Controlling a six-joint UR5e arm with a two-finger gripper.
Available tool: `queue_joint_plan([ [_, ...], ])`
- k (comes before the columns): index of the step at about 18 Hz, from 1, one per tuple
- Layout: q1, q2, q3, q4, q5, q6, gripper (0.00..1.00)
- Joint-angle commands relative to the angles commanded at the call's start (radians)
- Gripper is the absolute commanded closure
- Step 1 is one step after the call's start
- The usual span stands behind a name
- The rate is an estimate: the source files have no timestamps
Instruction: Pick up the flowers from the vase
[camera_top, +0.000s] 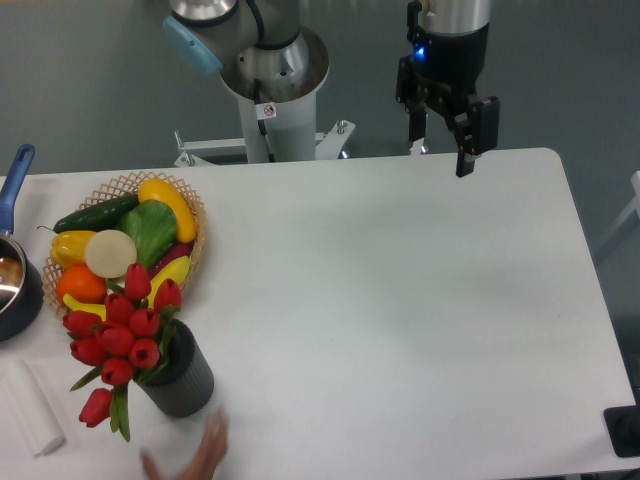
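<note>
Basket (190, 215): fruit and vegetables, at 12 o'clock of flowers (120, 335), touching them.
Vase (185, 380): holds flowers.
Blurred hand (195, 455): 6 o'clock of vase.
Gripper (445, 140): far at 2 o'clock, fingers apart, empty.

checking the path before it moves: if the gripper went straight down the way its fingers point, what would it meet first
Probably just the bare white table. The gripper hangs open at the far edge, well away from the flowers and basket, though depth is unclear.

Robot lab: pedestal-mounted arm (270, 60) behind white table (400, 300).
</note>
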Motion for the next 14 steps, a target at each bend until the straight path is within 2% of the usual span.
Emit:
queue_joint_plan([
  [7,0.002,0.006,-0.012,0.002,-0.002,0.002,0.00],
  [10,0.002,0.011,-0.031,0.005,-0.035,-0.002,0.00],
  [12,0.002,0.015,-0.044,0.026,-0.057,-0.018,0.00],
  [14,-0.002,0.021,-0.064,0.058,-0.071,-0.092,0.00],
])
